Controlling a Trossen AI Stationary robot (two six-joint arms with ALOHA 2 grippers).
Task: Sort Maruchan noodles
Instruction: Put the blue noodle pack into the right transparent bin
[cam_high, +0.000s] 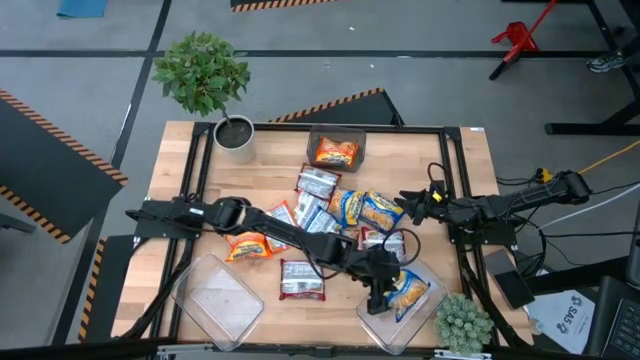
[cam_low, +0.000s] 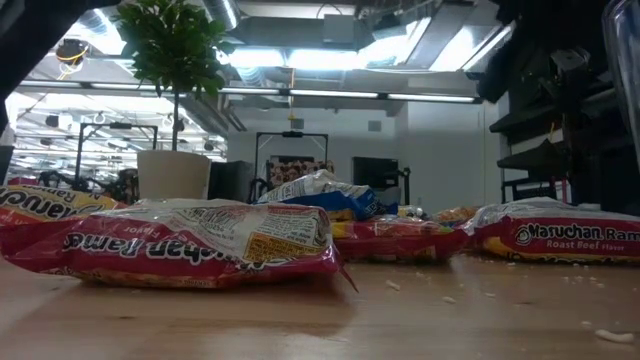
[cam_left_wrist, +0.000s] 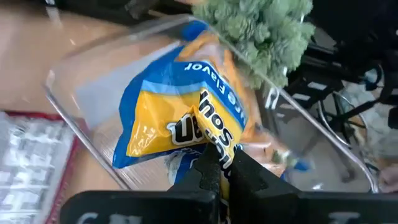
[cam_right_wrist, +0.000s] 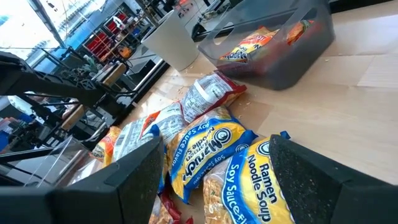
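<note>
In the high view, the left arm is seen stretched from the left edge of the tabletop (cam_high: 270, 190) across to the lower right, where the left gripper (cam_high: 378, 297) is poised over a clear bin (cam_high: 372, 322) at the lower right corner. A blue-and-yellow packet (cam_high: 408, 292) hangs over that bin. In the left wrist view the dark fingers (cam_left_wrist: 208, 171) are clenched on the packet's near edge, with the crinkled wrapper pinched between them and the rest of the packet hanging above the bin's clear floor.

The right gripper (cam_high: 408, 203) is held at the right of centre in the high view, above the edge of the packet pile, and its fingers (cam_right_wrist: 311, 168) are spread wide apart in the right wrist view, grasping nothing.

The remaining Maruchan noodles (cam_high: 325, 215) are scattered in a loose heap at the centre of the tabletop: blue-and-yellow ones just below the right gripper, silver-and-red ones toward the middle. An orange packet (cam_high: 249, 246) lies at the heap's left edge, and a silver-and-red packet (cam_high: 302, 279) lies alone toward the bottom. A further orange packet (cam_high: 336, 153) is seen inside a dark bin (cam_high: 336, 135) at the upper centre. A second clear bin (cam_high: 216, 296) sits at the lower left. A potted plant (cam_high: 205, 75) stands at the upper left corner, and a small bushy plant (cam_high: 463, 322) at the lower right.
</note>
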